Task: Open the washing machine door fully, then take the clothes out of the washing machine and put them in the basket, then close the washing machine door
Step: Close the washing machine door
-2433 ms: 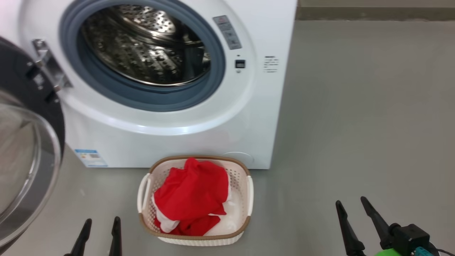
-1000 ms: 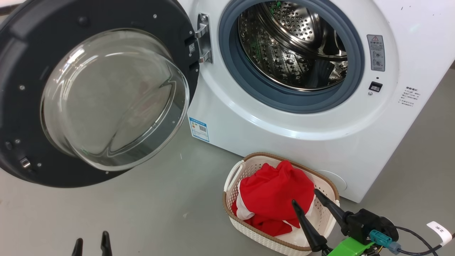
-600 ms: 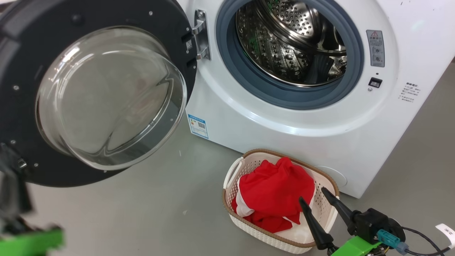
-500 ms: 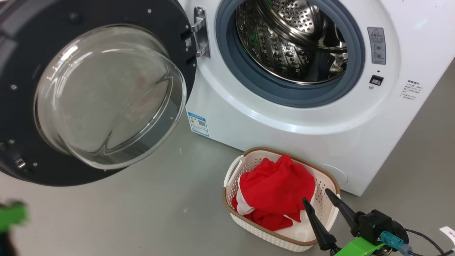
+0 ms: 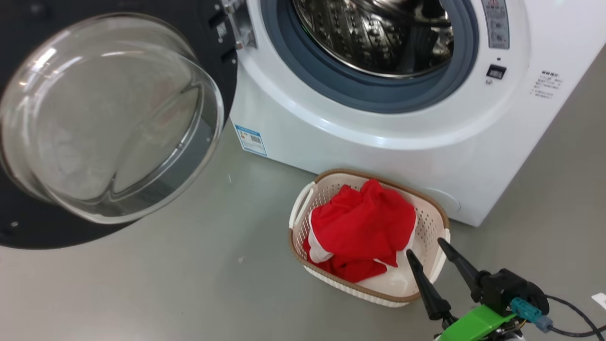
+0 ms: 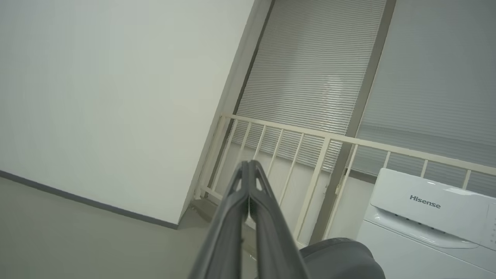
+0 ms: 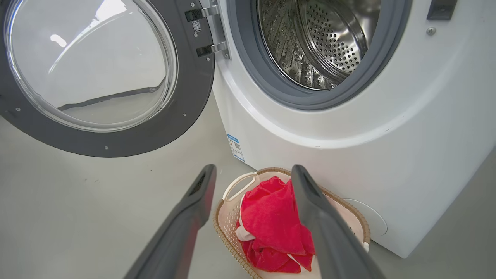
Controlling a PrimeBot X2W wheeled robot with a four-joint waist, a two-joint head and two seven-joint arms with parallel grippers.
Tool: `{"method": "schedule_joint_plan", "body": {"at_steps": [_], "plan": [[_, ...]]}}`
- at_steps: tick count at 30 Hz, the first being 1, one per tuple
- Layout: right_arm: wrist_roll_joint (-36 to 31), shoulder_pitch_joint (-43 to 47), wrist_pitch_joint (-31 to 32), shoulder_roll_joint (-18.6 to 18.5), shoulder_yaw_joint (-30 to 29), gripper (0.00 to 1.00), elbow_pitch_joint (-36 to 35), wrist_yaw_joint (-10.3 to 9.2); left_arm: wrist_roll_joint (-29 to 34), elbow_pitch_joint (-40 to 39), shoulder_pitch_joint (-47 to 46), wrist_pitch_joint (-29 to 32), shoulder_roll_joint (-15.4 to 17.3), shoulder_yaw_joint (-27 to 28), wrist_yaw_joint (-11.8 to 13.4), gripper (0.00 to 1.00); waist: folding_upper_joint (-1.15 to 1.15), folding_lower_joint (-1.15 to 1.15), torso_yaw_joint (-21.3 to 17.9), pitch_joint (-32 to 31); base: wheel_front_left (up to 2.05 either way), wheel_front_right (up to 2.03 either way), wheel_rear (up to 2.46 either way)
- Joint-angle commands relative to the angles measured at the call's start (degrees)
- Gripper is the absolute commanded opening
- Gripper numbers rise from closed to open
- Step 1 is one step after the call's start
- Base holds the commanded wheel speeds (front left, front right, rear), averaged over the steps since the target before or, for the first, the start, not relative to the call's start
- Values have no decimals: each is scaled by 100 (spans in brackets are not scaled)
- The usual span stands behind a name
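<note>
Clothes [image 5: 362,222] lie in the basket [image 5: 428,222] in my head view, washing machine door [image 5: 109,118] wide open, right end effector [image 5: 425,247] released beside them. Left wrist view: left end effector [image 6: 248,164] just clenched empty, so closing the door looks next. Right wrist view: drum [image 7: 321,42] looks bare.

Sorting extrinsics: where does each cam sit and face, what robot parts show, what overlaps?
Head view: on head, tilted down at washing machine, its open door, basket; right hand open, lower right.
Left wrist view: on left arm, aimed at wall, railing; left hand shut.
Right wrist view: on right arm, aimed at basket, drum; own fingers apart.
Shared: head and right wrist see basket, clothes, door.
</note>
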Motion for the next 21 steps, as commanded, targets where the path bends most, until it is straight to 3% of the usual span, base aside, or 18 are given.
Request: {"method": "schedule_joint_plan", "body": {"at_steps": [1, 10, 21], "plan": [[-77, -192, -37, -8, 110, 100, -152, 28, -137, 14, -232, 126, 449, 66, -31, 0, 0, 0, -94, 153, 0, 0, 0], [-174, -289, -37, -9, 149, 100, -135, 28, -1560, 1756, -1136, 1741, 1010, -355, -31, 0, 0, 0, -141, 432, 0, 0, 0], [-216, -342, -37, -75, 207, 100, -119, 28, -2086, 2264, -1126, 3394, 1175, -1076, -32, 0, 0, 0, -106, 606, 0, 0, 0]]}}
